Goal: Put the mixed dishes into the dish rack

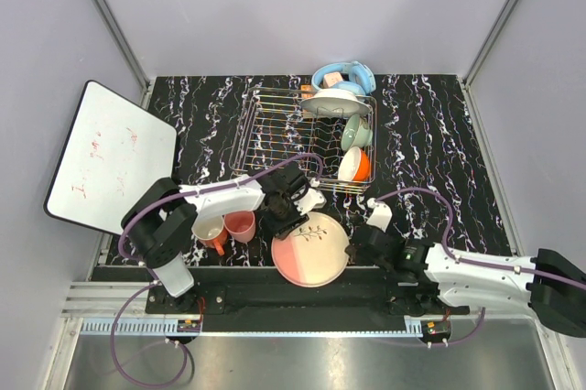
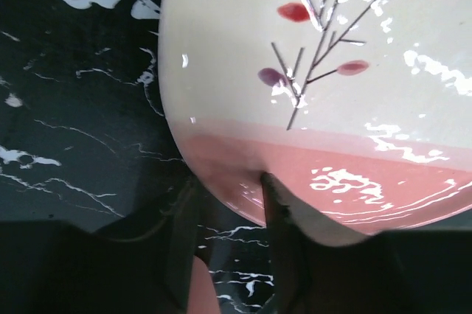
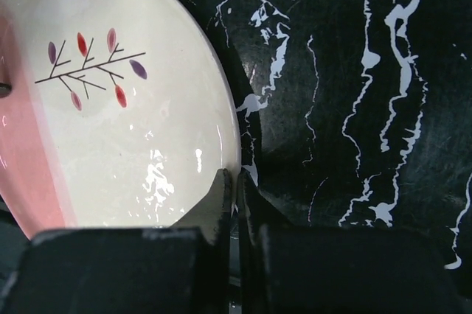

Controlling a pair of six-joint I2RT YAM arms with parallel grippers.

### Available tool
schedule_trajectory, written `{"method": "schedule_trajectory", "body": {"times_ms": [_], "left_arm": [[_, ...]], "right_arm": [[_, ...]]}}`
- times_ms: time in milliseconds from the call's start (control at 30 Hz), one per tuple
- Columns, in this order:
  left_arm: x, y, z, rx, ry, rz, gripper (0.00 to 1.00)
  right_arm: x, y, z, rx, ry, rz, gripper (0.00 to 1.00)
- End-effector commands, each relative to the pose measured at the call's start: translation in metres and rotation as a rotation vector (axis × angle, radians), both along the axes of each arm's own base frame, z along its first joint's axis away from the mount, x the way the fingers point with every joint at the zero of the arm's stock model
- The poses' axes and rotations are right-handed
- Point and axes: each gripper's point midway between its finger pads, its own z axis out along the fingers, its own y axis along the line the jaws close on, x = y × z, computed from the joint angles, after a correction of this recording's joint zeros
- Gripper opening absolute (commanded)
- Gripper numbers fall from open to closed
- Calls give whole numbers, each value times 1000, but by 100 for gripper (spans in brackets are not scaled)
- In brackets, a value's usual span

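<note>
The pink-and-cream plate (image 1: 309,249) with a leaf sprig lies at the table's near edge, in front of the dish rack (image 1: 275,138). My left gripper (image 1: 300,202) is open over the plate's far-left rim. In the left wrist view (image 2: 225,181) one finger rests on the plate (image 2: 332,34) and the other stands outside its edge. My right gripper (image 1: 357,245) is shut on the plate's right rim (image 3: 237,174), plate (image 3: 110,130). In the rack stand a white plate (image 1: 336,102), a pale green bowl (image 1: 357,132) and an orange-outside bowl (image 1: 354,166). A salmon-pink cup (image 1: 241,225) and a cream mug (image 1: 209,230) sit left of the plate.
Light blue headphones (image 1: 346,74) lie behind the rack. A white board with red marks (image 1: 110,157) overhangs the table's left edge. The table (image 1: 430,143) is black marble-patterned, with grey walls around it.
</note>
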Motion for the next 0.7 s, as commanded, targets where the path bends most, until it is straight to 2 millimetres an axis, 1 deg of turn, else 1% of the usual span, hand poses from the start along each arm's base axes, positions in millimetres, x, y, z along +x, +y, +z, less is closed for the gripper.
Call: {"method": "schedule_trajectory", "body": {"times_ms": [0, 33, 100, 133, 167, 200, 233, 267, 300, 333, 367, 400, 433, 467, 500, 533, 567, 600, 633, 667], "left_arm": [[-21, -29, 4, -112, 72, -75, 48], [-22, -29, 3, -111, 76, -74, 51], [-21, -29, 3, -109, 73, -73, 53], [-21, -29, 3, -106, 72, -72, 53], [-20, -29, 3, -104, 68, -71, 53], [-18, -28, 3, -101, 60, -71, 53], [-17, -28, 3, -100, 62, -68, 53], [-16, -27, 4, -101, 57, -67, 53], [-15, -27, 4, -102, 56, -63, 53], [-13, -27, 4, -103, 53, -59, 53], [-13, -26, 4, -101, 56, -56, 53], [-11, -25, 3, -105, 56, -51, 52], [-10, -25, 3, -107, 60, -51, 49], [-12, -27, 4, -123, 76, -58, 45], [-12, -26, 2, -124, 89, -55, 32], [-12, -27, 4, -131, 97, -56, 27], [-14, -29, 5, -141, 112, -64, 18], [-16, -29, 5, -143, 126, -67, 5], [-17, -30, 6, -148, 136, -73, 0], [-20, -31, 8, -159, 151, -79, 0]], "right_arm": [[-9, 38, 21, 131, -24, 98, 0], [-8, 39, 23, 113, -53, 120, 0], [-9, 46, 33, 103, -94, 157, 0], [-11, 47, 33, 67, -122, 188, 0], [-12, 53, 40, 66, -140, 206, 0], [-13, 56, 42, 50, -152, 225, 0], [-19, 57, 39, 2, -171, 262, 0], [-20, 64, 46, -1, -189, 277, 0], [-23, 66, 47, -21, -199, 293, 0], [-24, 64, 43, -74, -214, 306, 0], [-30, 72, 50, -77, -230, 336, 0], [-32, 73, 51, -93, -238, 344, 0], [-33, 71, 47, -132, -245, 346, 0], [-35, 73, 49, -134, -246, 351, 0], [-36, 72, 48, -141, -243, 350, 0], [-36, 71, 47, -142, -237, 338, 0], [-37, 69, 45, -146, -234, 337, 0], [-37, 68, 45, -141, -232, 329, 0], [-36, 67, 46, -128, -229, 310, 0], [-36, 64, 44, -128, -228, 301, 0]]}}
